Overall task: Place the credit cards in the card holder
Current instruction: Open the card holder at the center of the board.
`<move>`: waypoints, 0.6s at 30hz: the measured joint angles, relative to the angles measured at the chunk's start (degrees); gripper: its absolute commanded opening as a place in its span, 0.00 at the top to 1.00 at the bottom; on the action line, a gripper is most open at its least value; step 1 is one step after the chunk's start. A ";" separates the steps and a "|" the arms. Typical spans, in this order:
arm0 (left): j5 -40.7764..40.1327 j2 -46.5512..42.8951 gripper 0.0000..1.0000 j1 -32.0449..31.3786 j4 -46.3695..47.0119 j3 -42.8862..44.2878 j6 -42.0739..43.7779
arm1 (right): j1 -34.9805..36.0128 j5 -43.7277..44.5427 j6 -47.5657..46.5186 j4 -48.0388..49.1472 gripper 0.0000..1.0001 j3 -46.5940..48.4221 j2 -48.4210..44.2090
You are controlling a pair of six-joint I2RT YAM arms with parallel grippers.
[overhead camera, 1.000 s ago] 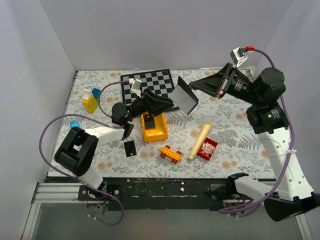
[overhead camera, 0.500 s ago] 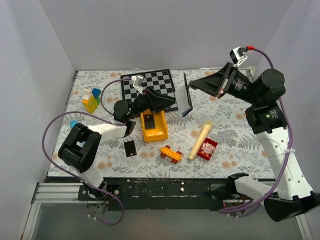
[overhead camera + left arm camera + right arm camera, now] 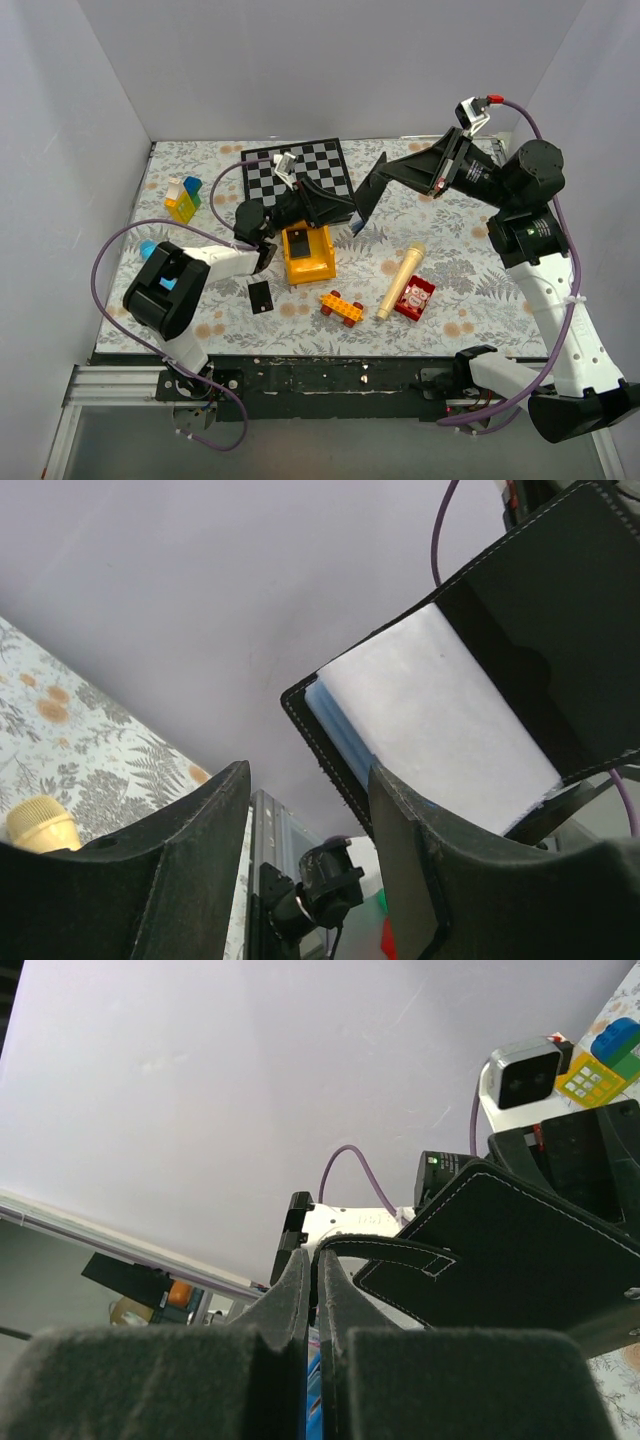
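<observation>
Right claw [image 3: 315,1295]: clenched on open card holder [image 3: 440,710], aloft over worktop [image 3: 455,255].
Left claw [image 3: 310,775]: released, holder's stitched edge just ahead.

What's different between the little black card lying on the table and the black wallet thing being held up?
The card lies flat on the table; the card holder hangs in the air, pinched by the right gripper. The card is a single thin sheet; the card holder is folded open, showing a pale lining. Both are black and rectangular.
</observation>
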 measured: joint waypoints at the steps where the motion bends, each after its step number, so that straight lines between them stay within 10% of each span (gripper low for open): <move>1: 0.04 0.39 0.50 -0.31 0.00 0.00 -0.31 | 0.00 -0.09 0.07 0.15 0.99 0.00 0.00; 18: 0.37 4.48 0.51 -0.98 -0.39 -0.98 -8.98 | -0.72 -0.20 -3.74 -1.97 0.99 -0.94 0.22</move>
